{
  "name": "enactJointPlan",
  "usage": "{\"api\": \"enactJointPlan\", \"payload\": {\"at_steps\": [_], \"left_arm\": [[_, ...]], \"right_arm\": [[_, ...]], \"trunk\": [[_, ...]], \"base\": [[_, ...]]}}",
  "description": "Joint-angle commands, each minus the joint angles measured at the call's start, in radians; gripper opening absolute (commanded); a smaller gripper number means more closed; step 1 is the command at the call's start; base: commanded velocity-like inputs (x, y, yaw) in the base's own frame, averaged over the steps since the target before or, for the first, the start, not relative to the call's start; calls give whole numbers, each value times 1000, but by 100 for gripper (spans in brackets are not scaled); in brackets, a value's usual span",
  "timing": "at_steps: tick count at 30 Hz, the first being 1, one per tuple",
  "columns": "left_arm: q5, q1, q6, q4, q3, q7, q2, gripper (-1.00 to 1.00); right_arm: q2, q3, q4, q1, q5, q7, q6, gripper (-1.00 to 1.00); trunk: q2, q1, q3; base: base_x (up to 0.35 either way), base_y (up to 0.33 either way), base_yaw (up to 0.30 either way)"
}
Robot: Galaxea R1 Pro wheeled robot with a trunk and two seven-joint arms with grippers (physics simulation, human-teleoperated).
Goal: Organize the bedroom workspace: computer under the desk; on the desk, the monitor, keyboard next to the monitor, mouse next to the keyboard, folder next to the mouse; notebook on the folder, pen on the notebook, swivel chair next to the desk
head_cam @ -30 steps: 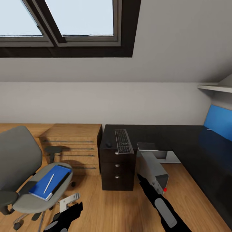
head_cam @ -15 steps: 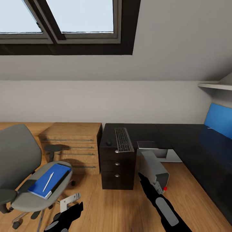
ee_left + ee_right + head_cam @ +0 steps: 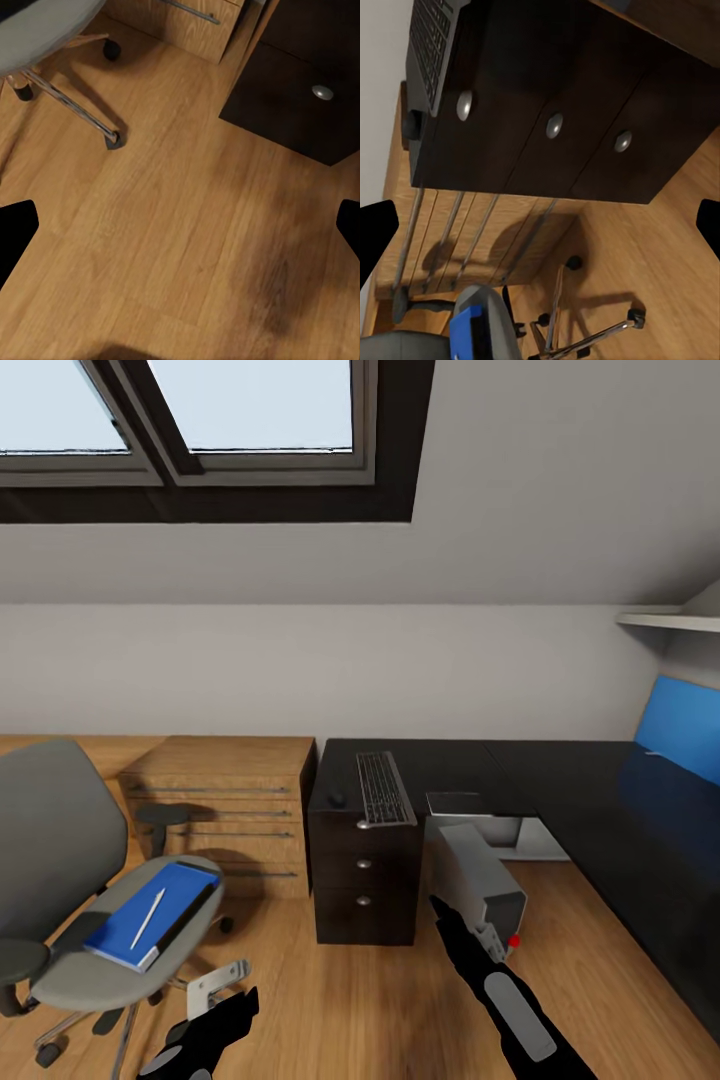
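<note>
The grey swivel chair (image 3: 60, 860) stands at the left, apart from the black desk (image 3: 560, 780). On its seat lies the blue folder (image 3: 135, 925), with the white pen (image 3: 150, 917) on top. The keyboard (image 3: 385, 788) and the mouse (image 3: 338, 799) rest on the desk's drawer end. On the floor by the desk sits the grey computer (image 3: 480, 875). The monitor is out of view. My left gripper (image 3: 180, 232) hangs open over bare floor. Facing the desk drawers (image 3: 547, 127), my right gripper (image 3: 540, 225) is open and holds nothing.
A light wooden chest of drawers (image 3: 225, 810) stands against the wall between the chair and the desk. The chair's metal base leg (image 3: 67, 97) reaches over the wooden floor (image 3: 330, 1000) near my left gripper. A white shelf (image 3: 665, 622) juts out above the blue back panel (image 3: 685, 730).
The whole picture has slid slightly upward and the chair has drifted left, so the camera has moved. Both arms keep their pose and nothing in the room has been touched.
</note>
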Motion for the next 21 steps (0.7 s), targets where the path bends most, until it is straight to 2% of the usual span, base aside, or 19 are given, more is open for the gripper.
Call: {"api": "enactJointPlan", "payload": {"at_steps": [1, 7, 11, 12, 14, 16, 21], "left_arm": [[10, 0, 1, -2, -1, 9, 0, 100], [10, 0, 1, 12, -9, 10, 0, 100], [8, 0, 1, 33, -75, 16, 1, 100], [8, 0, 0, 40, -105, 19, 3, 100], [8, -1, 0, 40, -111, 18, 4, 100], [11, 0, 0, 42, -115, 13, 7, 100], [12, 0, -1, 43, -116, 9, 9, 100]], "right_arm": [[0, 0, -1, 0, -8, -1, 2, 100], [0, 0, -1, -1, -9, 0, 3, 100], [0, 0, -1, 0, -9, 0, 4, 100], [0, 0, -1, 0, -9, 0, 4, 100], [0, 0, -3, 0, -9, 0, 4, 100], [0, 0, -52, 0, -13, -1, 4, 100], [2, 2, -93, 1, -46, -1, 29, 100]], "trunk": [[-8, 4, -4], [-50, 27, -23], [-78, 42, -35], [-78, 42, -35], [-78, 42, -35], [-78, 42, -35], [-78, 42, -35]], "base": [[0, 0, 0], [0, 0, 0], [0, 0, 0], [0, 0, 0], [0, 0, 0], [0, 0, 0], [41, 0, 0]]}}
